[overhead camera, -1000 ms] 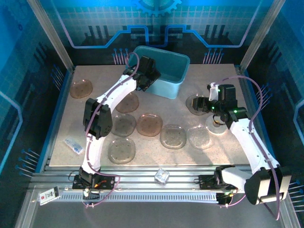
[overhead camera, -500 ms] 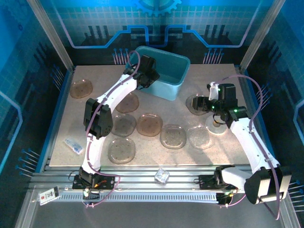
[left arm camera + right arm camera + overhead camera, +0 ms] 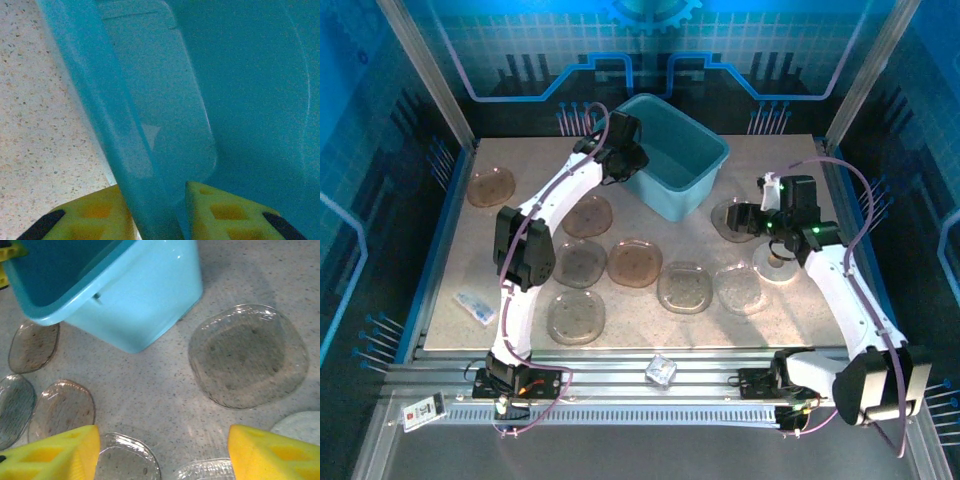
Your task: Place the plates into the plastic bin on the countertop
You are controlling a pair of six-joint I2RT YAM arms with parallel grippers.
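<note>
Left gripper (image 3: 152, 202) clamps bin (image 3: 682, 152) wall at 9 o'clock (right gripper (image 3: 165, 452) wide near a plate (image 3: 247, 356)); advise dragging slowly, bin kept level.

I count eight plates on the surface (image 3: 450, 260). One (image 3: 732, 222) lies under my right claw (image 3: 745, 218), a roll of tape sits just behind it by the forearm, and two (image 3: 741, 288) (image 3: 684, 287) plates are nearer me than that claw. Four (image 3: 588, 216) (image 3: 580, 263) (image 3: 635, 263) (image 3: 576, 317) are on the near side of my left claw (image 3: 628, 165), and one (image 3: 490, 187) lies well off to its left. There is one bin (image 3: 680, 150), at the left claw. I see one clear cube (image 3: 661, 371) and one small packet (image 3: 476, 305), both far nearer me than either claw. That makes two claws, one per arm.
</note>
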